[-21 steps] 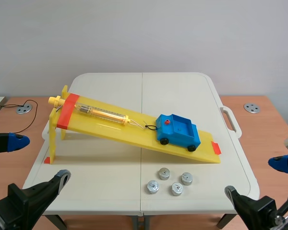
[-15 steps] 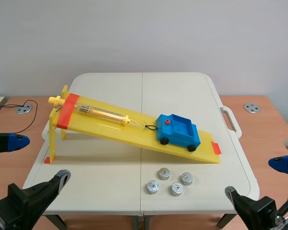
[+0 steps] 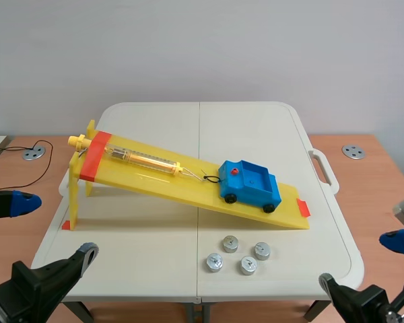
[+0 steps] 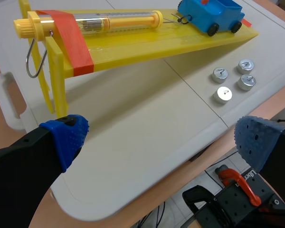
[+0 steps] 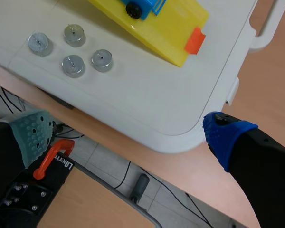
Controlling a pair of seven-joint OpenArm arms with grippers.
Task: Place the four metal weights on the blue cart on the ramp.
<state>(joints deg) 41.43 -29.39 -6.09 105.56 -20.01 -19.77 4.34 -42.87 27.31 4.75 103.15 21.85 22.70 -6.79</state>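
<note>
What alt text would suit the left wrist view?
The left gripper is open above a white table. Ahead stands a yellow ramp with a blue cart near its low end and a spring scale taped higher up; four metal weights sit loose on the table beside the ramp.

cart: blue, black wheels, red knob
ramp: yellow, orange-red bands
weights: silver
surface: off-white
left hand pads: blue, dotted
</note>
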